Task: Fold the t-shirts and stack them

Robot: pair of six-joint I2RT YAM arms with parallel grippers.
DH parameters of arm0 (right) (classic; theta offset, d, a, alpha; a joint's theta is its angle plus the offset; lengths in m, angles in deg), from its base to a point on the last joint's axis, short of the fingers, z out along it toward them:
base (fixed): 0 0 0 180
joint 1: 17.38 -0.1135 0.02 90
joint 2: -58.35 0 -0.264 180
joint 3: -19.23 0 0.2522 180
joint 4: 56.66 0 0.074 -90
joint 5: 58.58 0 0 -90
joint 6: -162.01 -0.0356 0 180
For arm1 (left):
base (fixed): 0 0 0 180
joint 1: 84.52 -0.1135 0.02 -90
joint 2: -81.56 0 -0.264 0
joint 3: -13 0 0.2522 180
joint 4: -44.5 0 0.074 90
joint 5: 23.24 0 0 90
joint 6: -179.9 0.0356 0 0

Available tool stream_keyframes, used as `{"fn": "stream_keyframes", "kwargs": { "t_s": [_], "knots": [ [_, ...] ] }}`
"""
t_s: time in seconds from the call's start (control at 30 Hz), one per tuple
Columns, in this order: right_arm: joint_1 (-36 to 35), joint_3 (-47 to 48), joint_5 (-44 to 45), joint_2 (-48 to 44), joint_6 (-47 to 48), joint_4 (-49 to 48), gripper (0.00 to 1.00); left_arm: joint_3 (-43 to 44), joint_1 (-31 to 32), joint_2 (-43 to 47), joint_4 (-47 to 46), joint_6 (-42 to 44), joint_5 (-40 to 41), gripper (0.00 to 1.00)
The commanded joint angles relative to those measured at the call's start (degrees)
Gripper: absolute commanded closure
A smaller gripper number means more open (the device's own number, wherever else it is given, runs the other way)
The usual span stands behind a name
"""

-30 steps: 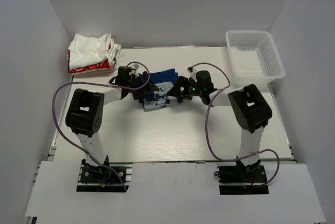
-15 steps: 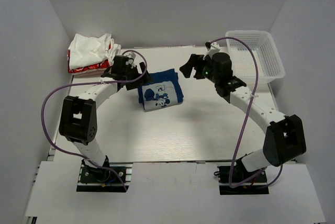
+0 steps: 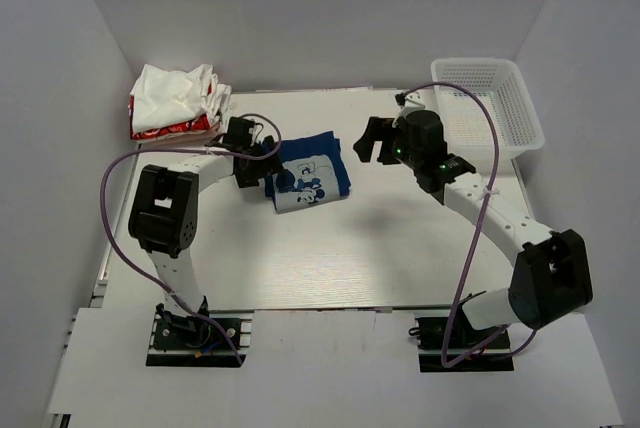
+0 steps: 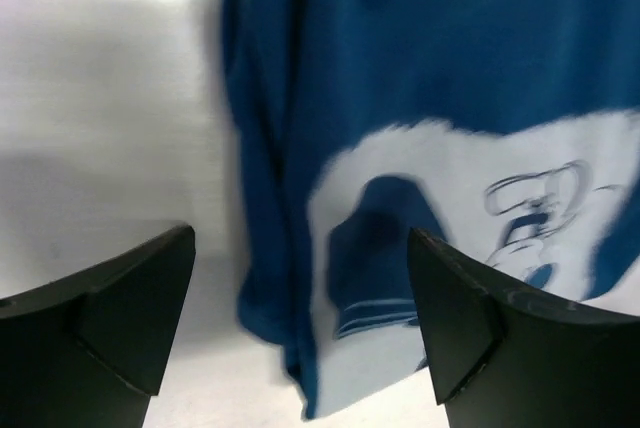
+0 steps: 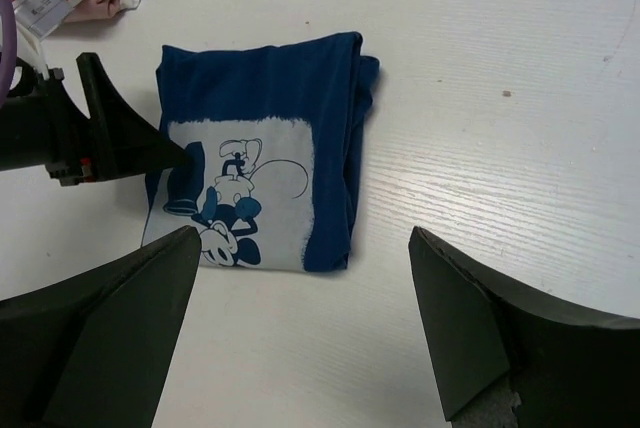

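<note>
white and red shirts (image 3: 172,100) sit bunched at the back left of the tabletop (image 3: 330,258), not folded yet. my left gripper (image 3: 270,172): jaws apart, low at the left edge of the folded navy shirt (image 3: 312,176), mid-tabletop. right gripper (image 3: 363,141): apart too, hovering off its right side, holding nothing. i'd pinch all layers at both edges and lift level so the fold holds.

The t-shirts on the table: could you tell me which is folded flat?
The navy blue t-shirt with the pale print; the white-and-red t-shirts lie crumpled at the far left.
</note>
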Motion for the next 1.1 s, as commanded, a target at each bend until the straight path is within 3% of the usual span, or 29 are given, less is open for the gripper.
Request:
{"fn": "stream_keyframes", "kwargs": {
  "t_s": [0.0,0.17,0.27,0.3,0.4,0.43,0.63,0.83,1.07],
  "knots": [
    [0.09,-0.57,0.95,-2.75,0.43,-0.89,0.1,1.56,0.57,-2.98,-0.7,-0.46,0.39,0.05],
    [0.0,-3.2,1.57,-5.21,-0.27,-1.76,0.1,1.04,1.97,-6.33,-4.46,-0.46,-2.16,0.22],
    [0.09,-3.91,1.39,-6.26,-0.19,-1.85,0.1,2.95,3.2,-8.0,-3.7,0.68,-2.16,0.49],
    [0.09,-4.0,1.48,-6.18,-0.27,-1.85,0.1,4.1,3.21,-9.49,-2.91,0.69,-2.16,0.66],
    [0.17,-4.61,2.97,-6.62,-0.01,-2.21,0.1,9.55,4.44,-11.69,1.38,2.27,1.43,0.96],
    [0.18,-4.27,3.41,-6.36,-0.01,-2.12,0.1,11.04,4.96,-13.01,2.54,3.75,3.96,1.0],
    [0.26,-3.91,5.61,-4.78,1.22,-1.77,0.1,22.73,4.97,-12.06,10.98,12.01,15.73,1.0],
    [0.26,-3.12,6.93,-2.32,2.54,-2.12,0.1,23.45,4.18,-3.89,6.34,27.74,26.82,1.0],
    [0.44,-0.49,8.16,2.08,3.07,-0.89,0.1,29.24,2.42,-2.82,4.48,44.26,35.62,1.0]
  ]
}}
